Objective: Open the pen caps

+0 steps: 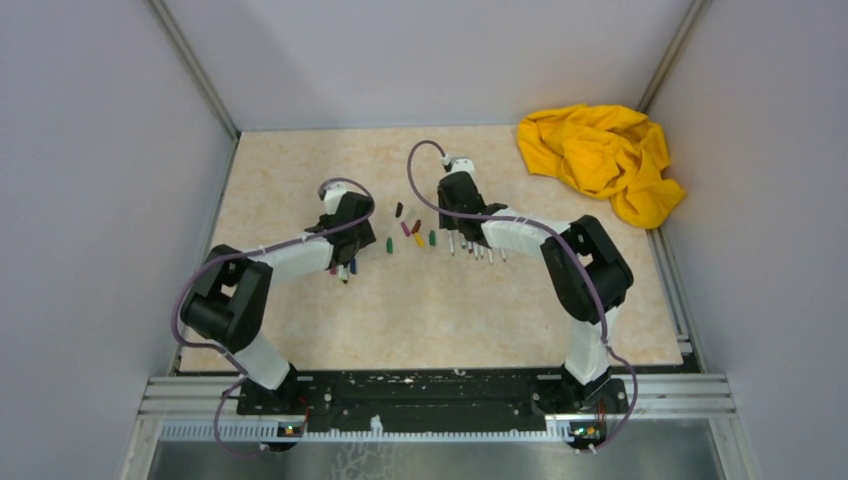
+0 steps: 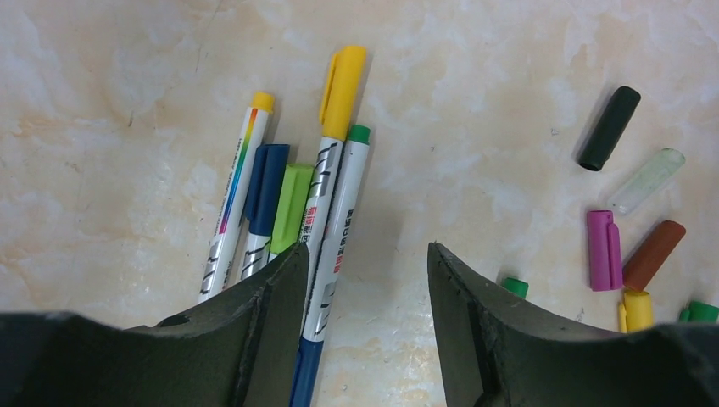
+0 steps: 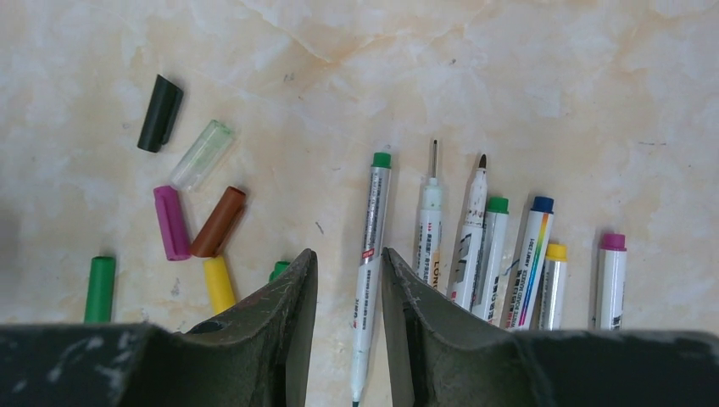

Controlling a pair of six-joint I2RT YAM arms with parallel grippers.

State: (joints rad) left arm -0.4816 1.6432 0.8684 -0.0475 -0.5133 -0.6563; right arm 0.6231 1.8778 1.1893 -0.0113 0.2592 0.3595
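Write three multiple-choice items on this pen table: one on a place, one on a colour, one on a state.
1. Where does the yellow cloth lie on the table?
A. far right corner
B. between the arms
C. near left edge

2. Which colour is the loose cap touching the brown cap?
A. orange
B. purple
C. white

3. How do the right gripper's jaws stand?
A. shut on a cap
B. clamped on the cloth
C. open, a green-ended pen lying between them

Answers: 1 A, the top view shows it bunched in that corner; 2 B, the purple cap meets it at one end; 3 C, gaps show on both sides of the pen.
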